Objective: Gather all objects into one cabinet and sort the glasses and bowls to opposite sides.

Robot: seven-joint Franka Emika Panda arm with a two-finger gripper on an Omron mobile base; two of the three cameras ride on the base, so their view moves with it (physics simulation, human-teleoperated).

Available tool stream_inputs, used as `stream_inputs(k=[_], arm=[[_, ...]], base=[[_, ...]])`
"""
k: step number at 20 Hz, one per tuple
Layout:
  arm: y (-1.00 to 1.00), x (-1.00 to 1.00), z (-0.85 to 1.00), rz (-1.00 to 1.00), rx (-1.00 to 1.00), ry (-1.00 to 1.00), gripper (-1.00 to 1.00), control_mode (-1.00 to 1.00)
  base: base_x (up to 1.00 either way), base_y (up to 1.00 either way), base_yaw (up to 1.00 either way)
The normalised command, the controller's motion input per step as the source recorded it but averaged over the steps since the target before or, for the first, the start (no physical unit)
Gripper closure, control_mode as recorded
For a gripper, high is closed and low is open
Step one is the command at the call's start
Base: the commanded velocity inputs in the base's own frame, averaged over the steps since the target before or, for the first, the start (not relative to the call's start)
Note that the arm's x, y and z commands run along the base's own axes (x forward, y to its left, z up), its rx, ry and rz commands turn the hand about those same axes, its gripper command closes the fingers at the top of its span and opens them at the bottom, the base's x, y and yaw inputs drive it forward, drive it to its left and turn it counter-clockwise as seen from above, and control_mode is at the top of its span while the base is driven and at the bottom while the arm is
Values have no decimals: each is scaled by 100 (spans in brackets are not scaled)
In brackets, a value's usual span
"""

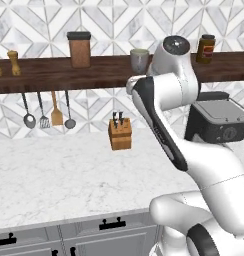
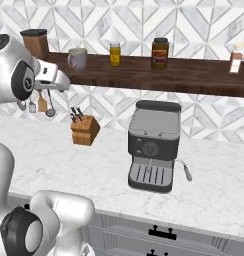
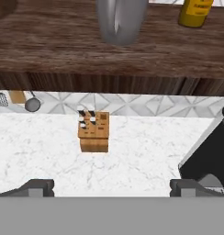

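One grey mug [image 1: 139, 61] stands upright on the dark wooden wall shelf [image 1: 54, 72], its handle to the left in the right base view [image 2: 78, 58]. In the hand view the mug [image 3: 120, 20] is at the top centre, above and ahead of my gripper [image 3: 116, 187]. The gripper is open, its two dark fingertips [image 3: 39, 186] far apart with nothing between them. My hand [image 2: 53, 76] hangs in front of the shelf, above the level of its front edge, a little left of the mug. The cabinet, the brown bowl and the other mugs are out of view.
A wooden knife block [image 1: 120, 134] stands on the marble counter [image 1: 54, 175] below the hand. A dark coffee machine [image 2: 153, 145] is to the right. Jars [image 2: 160, 53] and a brown canister [image 1: 79, 49] sit on the shelf; utensils [image 1: 49, 112] hang under it.
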Motion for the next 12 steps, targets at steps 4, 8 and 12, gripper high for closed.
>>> stream_inputs(k=[4, 8, 12], arm=[[36, 8, 60, -14, 0, -7, -100, -100], [32, 7, 56, -12, -1, -14, -100, -100], [14, 23, 54, -7, 0, -3, -100, -100]], base=[[0, 0, 0], [0, 0, 0], [0, 0, 0]])
